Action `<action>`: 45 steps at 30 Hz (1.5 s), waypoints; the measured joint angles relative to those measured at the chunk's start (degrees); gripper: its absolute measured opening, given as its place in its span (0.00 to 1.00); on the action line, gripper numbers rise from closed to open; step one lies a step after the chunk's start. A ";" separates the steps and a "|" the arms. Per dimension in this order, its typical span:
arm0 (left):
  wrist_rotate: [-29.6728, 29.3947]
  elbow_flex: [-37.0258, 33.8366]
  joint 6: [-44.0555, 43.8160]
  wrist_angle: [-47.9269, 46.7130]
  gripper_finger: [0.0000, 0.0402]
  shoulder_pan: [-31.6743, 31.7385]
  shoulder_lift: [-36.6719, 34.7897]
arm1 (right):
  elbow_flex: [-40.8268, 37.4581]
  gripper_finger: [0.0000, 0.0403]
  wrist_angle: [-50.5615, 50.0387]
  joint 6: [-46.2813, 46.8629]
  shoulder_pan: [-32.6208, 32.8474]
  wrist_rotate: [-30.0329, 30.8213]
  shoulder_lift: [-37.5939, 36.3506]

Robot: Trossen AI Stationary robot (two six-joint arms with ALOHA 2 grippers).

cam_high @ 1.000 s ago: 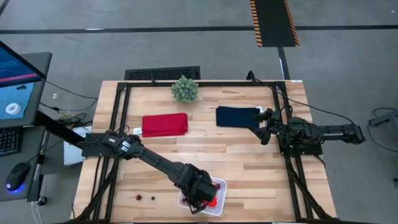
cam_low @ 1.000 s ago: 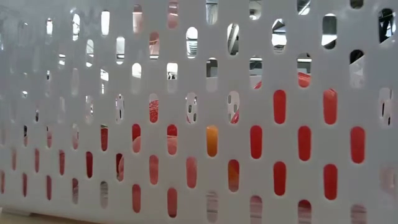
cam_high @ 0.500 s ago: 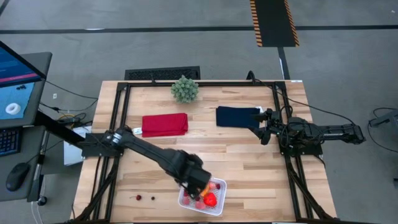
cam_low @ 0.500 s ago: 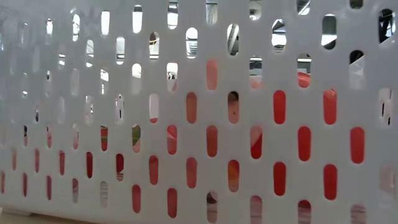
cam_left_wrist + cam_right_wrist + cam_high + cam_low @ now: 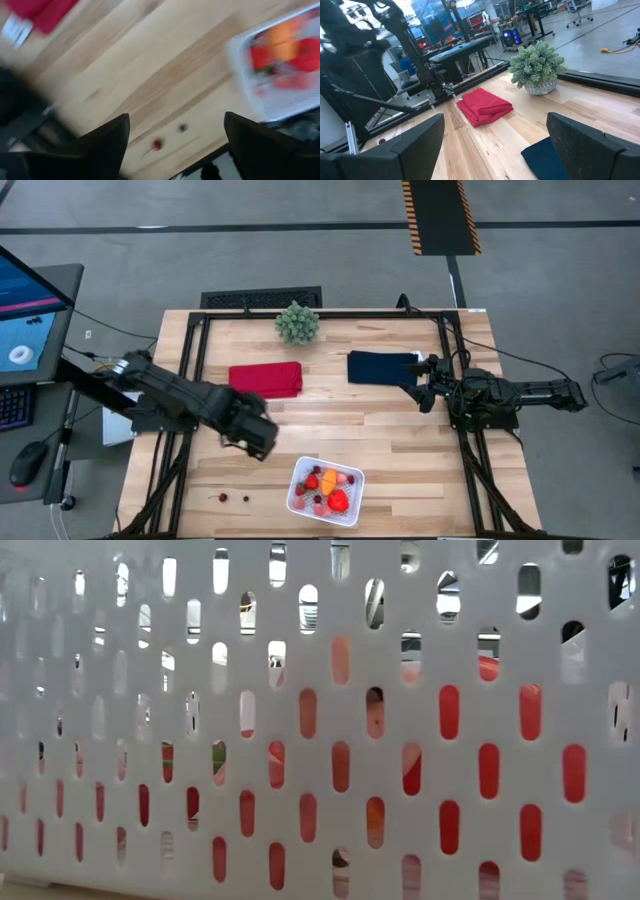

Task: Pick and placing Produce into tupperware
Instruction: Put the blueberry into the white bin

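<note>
- Two dark red cherries [image 5: 233, 498] lie loose on the table [image 5: 400, 460] near its front edge, left of the tupperware [image 5: 325, 491] and well apart from it — these look like the produce left to fetch.
- The left gripper [image 5: 256, 438] hangs over bare wood between the red cloth [image 5: 265, 380] and the tupperware, its fingers [image 5: 107, 145] spread wide and holding nothing; the left wrist view shows both cherries ahead, between the finger tips.
- To do the next pick well, I would bring the spread fingers straight down over one cherry, centred on the fruit and not its stem, and close gently — a round piece this small is likely to roll or squirt out sideways.
- The two cherries sit close together, so taking the outer one first should keep the fingers from knocking the other toward the table edge.
- The tupperware holds a red pepper-like piece [image 5: 338, 501], an orange piece [image 5: 328, 477], strawberries and pinkish bits; a drop-in should aim at a free corner.
- Nothing stands between gripper and cherries; the tupperware wall is the only thing to clear on the way back.
- A bushy green plant [image 5: 297, 323] stands at the far edge, out of the way.
- The navy cloth [image 5: 381, 367] lies right of the red one, and the right gripper [image 5: 424, 385] waits at its right end, fingers [image 5: 415, 145] spread and empty.
</note>
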 joint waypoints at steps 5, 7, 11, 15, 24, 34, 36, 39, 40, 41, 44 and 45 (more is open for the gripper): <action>5.43 -14.74 -4.81 3.45 0.78 -3.28 -8.10 | 0.02 0.93 -0.01 -0.02 0.00 -0.01 0.00; 6.82 -19.33 -6.31 6.28 0.78 -5.61 -9.84 | 0.01 0.93 -0.01 -0.01 -0.02 0.01 0.00; 7.51 -25.90 -10.90 12.86 0.78 -11.11 -10.92 | 0.01 0.93 -0.01 0.00 0.00 0.01 0.00; 8.31 -30.26 -11.93 20.18 0.78 -15.73 -10.01 | 0.00 0.93 -0.01 -0.02 -0.02 0.01 0.00; 10.81 -32.52 -12.24 31.68 0.78 -21.81 -2.82 | 0.02 0.93 0.01 -0.01 -0.01 0.00 0.00; 10.88 -32.52 -10.44 40.69 0.78 -22.18 7.59 | 0.00 0.93 -0.01 0.00 -0.01 0.00 0.00; 11.07 -32.52 -9.71 41.58 0.78 -22.11 8.95 | 0.00 0.93 0.01 0.00 0.00 0.01 0.00; 10.64 -32.52 -9.51 42.39 0.78 -21.68 9.66 | 0.02 0.93 0.00 -0.02 -0.01 0.01 0.00; 9.78 -32.52 -9.44 42.42 0.78 -21.61 9.66 | 0.01 0.93 -0.01 0.00 0.00 0.01 0.00; 8.53 -32.52 -9.38 42.58 0.78 -21.62 9.66 | 0.01 0.93 0.00 -0.01 -0.02 -0.01 0.00; 5.99 -32.52 -9.03 42.73 0.78 -21.64 9.64 | 0.01 0.93 0.00 -0.01 -0.02 -0.01 0.00; 5.70 -32.52 -8.98 42.70 0.78 -21.64 9.65 | 0.02 0.93 0.00 0.00 0.00 0.00 0.00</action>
